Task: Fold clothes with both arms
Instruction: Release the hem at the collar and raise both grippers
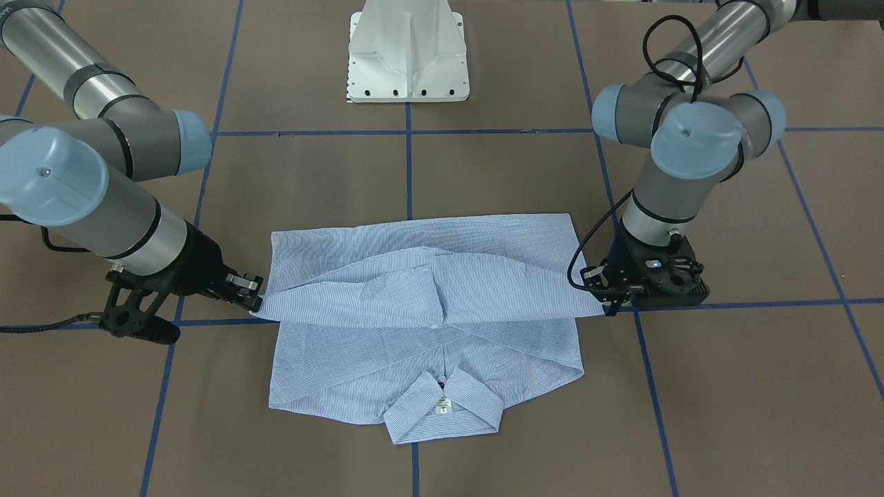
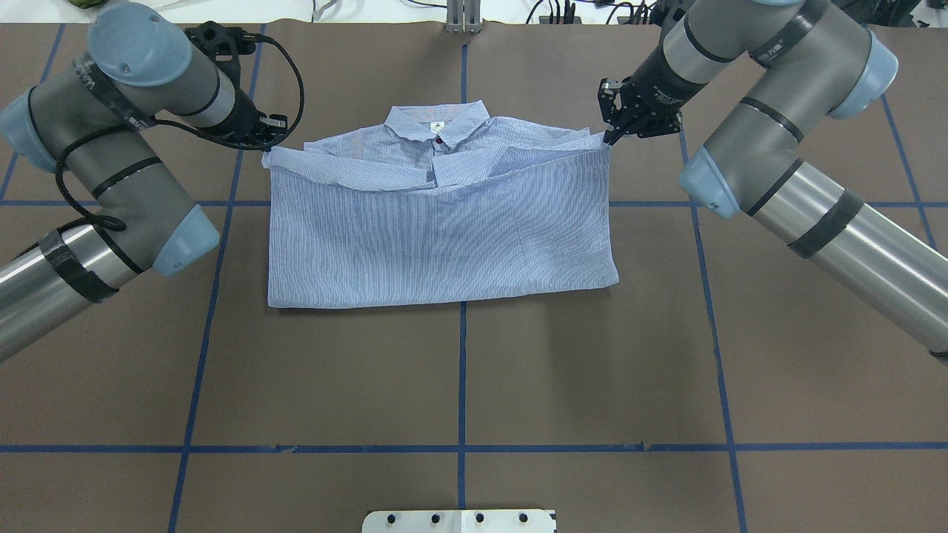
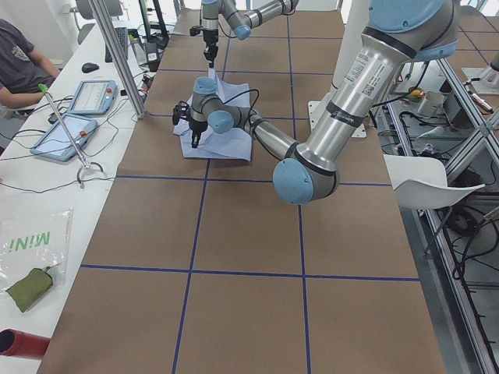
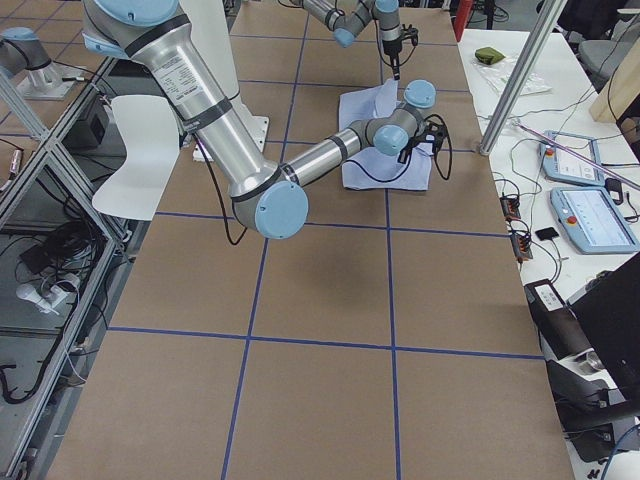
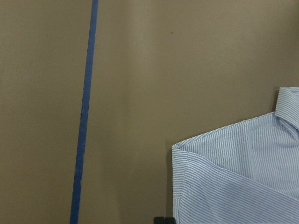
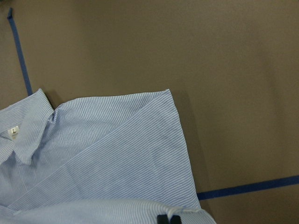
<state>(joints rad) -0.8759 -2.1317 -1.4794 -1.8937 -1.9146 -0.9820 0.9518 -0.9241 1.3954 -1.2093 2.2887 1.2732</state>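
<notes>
Far from the white base (image 2: 459, 520), left gripper (image 1: 607, 306) and right gripper (image 1: 254, 298) each clamp a shirt (image 1: 428, 290) corner

I've got a brown surface (image 2: 333, 370) gridded with blue tape (image 2: 370, 448), and a white bench (image 3: 31, 202) at nine o'clock carrying tablets (image 3: 64, 134).
</notes>
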